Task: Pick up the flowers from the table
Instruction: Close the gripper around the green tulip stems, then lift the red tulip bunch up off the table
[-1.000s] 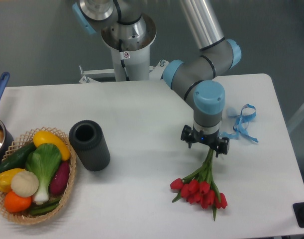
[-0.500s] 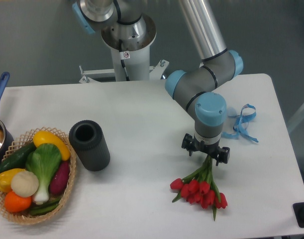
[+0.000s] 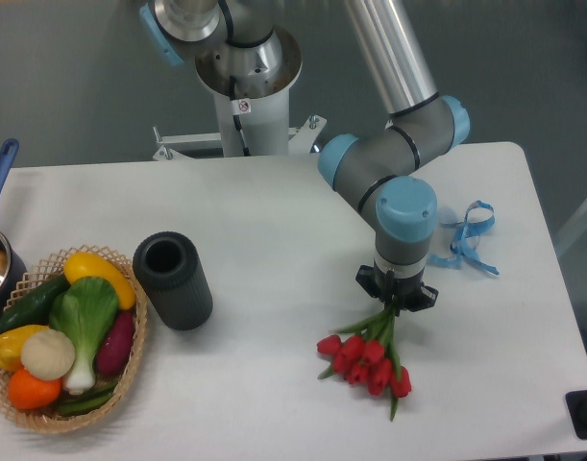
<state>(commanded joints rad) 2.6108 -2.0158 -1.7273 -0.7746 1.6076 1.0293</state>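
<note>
Tulips gripped, lift not yet shown

Nearest you, the bunch of red tulips with green stems (image 3: 368, 351) lies low over the white rounded tabletop (image 3: 274, 250), blooms toward the front edge. Just behind, your black two-finger gripper (image 3: 397, 297) has its jaws pinched on the stems. The grasp looks made; raising the bunch clear remains. Farther back lies a thin light-blue ribbon (image 3: 468, 235).

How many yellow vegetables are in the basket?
2. One yellow vegetable lies at the top of the basket, and another yellow one sits at its left side. More may be hidden beneath the others.
</note>
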